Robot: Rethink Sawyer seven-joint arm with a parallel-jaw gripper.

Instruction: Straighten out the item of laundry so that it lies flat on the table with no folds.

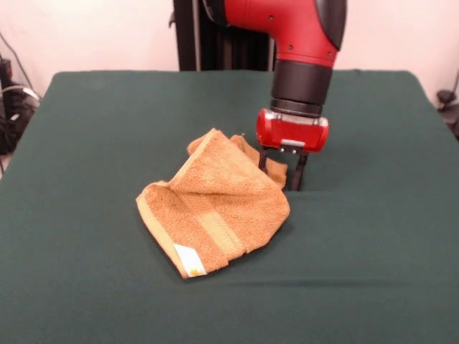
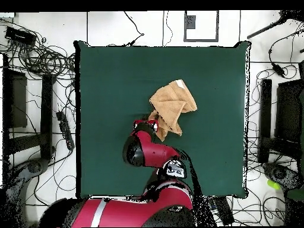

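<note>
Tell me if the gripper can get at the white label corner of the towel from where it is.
Probably yes. The gripper stands at the towel's far edge, and the white label lies exposed at the near corner, nothing on it.

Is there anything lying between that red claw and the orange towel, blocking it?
Nothing visible does. The gripper is already down at the towel, its fingers at the folded edge nearest the robot. Only bare table surrounds the towel, so there is open space to spread it flat.
</note>
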